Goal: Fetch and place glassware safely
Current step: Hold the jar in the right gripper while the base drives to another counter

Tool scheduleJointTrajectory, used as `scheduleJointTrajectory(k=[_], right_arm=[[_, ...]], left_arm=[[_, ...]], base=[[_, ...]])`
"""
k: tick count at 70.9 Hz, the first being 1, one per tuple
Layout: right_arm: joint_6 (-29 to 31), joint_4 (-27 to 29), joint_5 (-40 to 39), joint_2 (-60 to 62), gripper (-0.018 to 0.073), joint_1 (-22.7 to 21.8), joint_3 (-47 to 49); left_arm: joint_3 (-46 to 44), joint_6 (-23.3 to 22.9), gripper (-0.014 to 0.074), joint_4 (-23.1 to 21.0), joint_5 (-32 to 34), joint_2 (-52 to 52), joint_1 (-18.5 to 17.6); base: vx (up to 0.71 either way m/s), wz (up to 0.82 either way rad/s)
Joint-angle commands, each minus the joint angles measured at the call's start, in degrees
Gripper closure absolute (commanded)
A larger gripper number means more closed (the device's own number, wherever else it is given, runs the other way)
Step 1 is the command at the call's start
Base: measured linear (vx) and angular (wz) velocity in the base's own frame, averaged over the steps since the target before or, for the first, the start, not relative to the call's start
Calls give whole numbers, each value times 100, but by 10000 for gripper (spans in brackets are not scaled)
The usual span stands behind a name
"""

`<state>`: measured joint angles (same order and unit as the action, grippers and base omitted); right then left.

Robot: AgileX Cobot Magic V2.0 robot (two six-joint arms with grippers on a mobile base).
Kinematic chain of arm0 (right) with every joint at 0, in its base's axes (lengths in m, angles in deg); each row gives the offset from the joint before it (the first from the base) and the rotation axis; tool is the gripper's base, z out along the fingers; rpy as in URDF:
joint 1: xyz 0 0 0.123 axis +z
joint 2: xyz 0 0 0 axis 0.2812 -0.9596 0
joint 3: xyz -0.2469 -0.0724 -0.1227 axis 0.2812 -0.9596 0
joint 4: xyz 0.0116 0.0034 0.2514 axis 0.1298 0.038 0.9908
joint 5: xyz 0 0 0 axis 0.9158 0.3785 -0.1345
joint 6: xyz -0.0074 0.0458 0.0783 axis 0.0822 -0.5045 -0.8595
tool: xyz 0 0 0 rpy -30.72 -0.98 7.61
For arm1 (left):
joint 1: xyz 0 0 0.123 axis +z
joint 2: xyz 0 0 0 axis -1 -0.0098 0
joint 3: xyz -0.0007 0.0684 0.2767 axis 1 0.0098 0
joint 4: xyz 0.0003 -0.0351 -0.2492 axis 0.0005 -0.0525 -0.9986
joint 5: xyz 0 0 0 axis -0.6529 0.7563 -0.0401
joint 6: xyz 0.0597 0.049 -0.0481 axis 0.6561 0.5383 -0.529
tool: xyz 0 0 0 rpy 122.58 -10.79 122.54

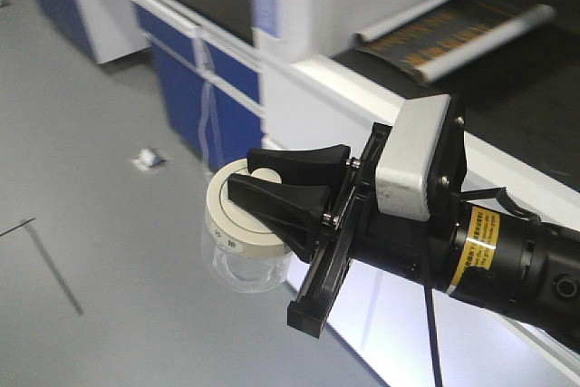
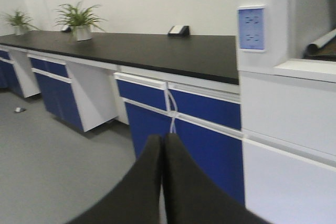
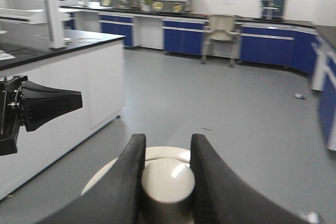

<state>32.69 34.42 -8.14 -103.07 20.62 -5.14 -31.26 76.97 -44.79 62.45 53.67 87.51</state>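
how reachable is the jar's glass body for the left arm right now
Probably yes. The right gripper pinches only the lid knob, so the glass body hangs bare below. The left gripper sits nearby but is shut and must open first.

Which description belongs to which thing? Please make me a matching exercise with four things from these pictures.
Things:
1. right gripper
2. left gripper
3. glass jar
4. cabinet doors

Descriptions:
a. blue
b. clear, with a cream-white lid
c. shut, holding nothing
d. shut on a lid knob

Pairs: 1-d, 2-c, 3-b, 4-a
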Motion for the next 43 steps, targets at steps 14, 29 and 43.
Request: scheduleJointTrajectory(k=[14, 29, 43], right_arm=[[21, 226, -432, 155, 563, 3, 177], [21, 226, -438, 155, 563, 3, 177], [21, 226, -438, 155, 563, 3, 177]], left_arm=[[-150, -64, 603, -19, 406, -52, -7], [-150, -64, 603, -19, 406, -52, -7], [-150, -64, 603, -19, 406, -52, -7]], base=[[11, 72], [16, 75], [21, 84]])
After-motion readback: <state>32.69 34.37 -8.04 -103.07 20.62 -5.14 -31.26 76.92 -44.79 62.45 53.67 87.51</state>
